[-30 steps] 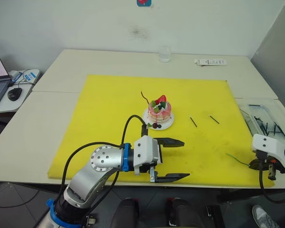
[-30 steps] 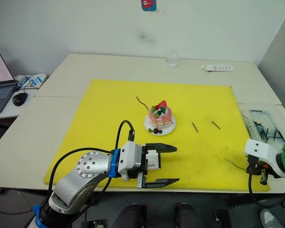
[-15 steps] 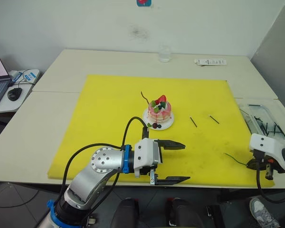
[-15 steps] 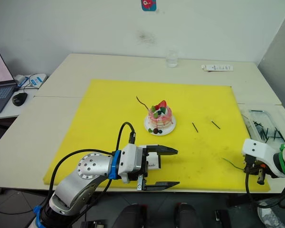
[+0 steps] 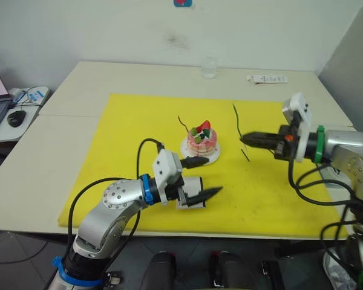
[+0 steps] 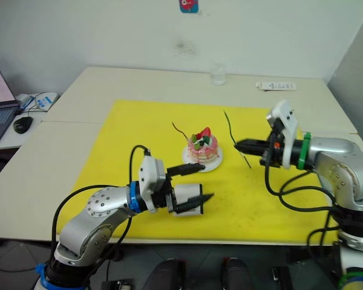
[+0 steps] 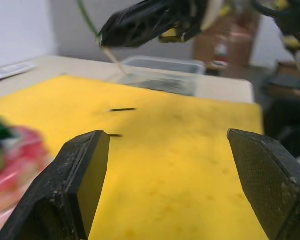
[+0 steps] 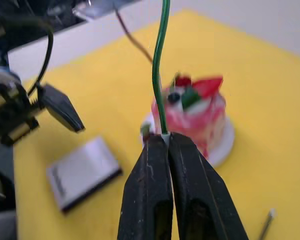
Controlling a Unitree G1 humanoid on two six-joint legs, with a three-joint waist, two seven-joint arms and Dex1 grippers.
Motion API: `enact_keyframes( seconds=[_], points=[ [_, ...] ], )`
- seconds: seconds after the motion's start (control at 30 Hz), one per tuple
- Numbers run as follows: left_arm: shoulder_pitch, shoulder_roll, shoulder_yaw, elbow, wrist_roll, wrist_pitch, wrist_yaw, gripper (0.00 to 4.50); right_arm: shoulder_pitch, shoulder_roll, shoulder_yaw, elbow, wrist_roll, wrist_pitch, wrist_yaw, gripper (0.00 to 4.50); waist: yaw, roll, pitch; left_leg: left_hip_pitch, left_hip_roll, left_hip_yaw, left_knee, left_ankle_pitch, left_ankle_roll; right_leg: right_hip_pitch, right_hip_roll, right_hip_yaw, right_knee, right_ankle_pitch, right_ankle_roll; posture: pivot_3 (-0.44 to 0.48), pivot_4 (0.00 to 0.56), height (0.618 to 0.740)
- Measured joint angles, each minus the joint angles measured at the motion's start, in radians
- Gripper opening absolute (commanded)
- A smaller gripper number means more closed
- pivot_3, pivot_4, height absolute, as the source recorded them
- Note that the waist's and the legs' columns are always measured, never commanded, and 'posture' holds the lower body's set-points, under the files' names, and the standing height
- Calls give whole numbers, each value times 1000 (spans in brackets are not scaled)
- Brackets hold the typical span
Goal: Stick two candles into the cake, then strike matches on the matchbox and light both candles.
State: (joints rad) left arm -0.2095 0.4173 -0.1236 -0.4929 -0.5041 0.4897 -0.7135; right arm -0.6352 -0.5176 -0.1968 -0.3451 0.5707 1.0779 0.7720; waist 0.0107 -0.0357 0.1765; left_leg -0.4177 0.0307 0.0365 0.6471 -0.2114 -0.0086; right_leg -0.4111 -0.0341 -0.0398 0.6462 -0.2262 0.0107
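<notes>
Pale table [image 5: 78, 90] against a white wall, carrying a yellow mat [image 5: 139, 127]. Left gripper [image 5: 201, 177], fingers spread, hovers above the matchbox [image 5: 191, 201] lying on the mat. Cake [image 5: 201, 140] at mat centre, red candle [image 5: 183, 123] standing in it. Right gripper [image 5: 244, 139], fingers pressed together, pinches the green candle [image 5: 236, 119] upright beside the cake.

matt yellow foam-like mat [image 5: 139, 133] | matt black textured gripper fingers [image 7: 82, 175] | smooth clear plastic tray [image 7: 162, 75] | glossy white plate [image 8: 225, 142]
</notes>
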Motion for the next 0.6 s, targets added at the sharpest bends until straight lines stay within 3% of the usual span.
enact_keyframes(
  seconds=[0.17,0.23,0.6],
  points=[
    [-12,-65,29,-21,2,92,170,4170,40,275,42,26,-100,-244,-249,129,2,0,0,-1,-2,3,-1,0,0,-1,-2,2,0,-1,1,0,150,740],
    [-20,-83,32,-32,19,97,225,4170,61,329,78,55,-146,-347,-299,129,1,0,0,-1,-2,3,-1,0,0,-1,-2,2,0,-1,1,0,150,740],
    [10,-90,14,-99,52,117,310,4170,100,433,164,205,-274,-640,-404,129,-7,1,0,2,0,1,-1,0,0,-1,0,2,3,1,-2,0,150,740]
  ],
)
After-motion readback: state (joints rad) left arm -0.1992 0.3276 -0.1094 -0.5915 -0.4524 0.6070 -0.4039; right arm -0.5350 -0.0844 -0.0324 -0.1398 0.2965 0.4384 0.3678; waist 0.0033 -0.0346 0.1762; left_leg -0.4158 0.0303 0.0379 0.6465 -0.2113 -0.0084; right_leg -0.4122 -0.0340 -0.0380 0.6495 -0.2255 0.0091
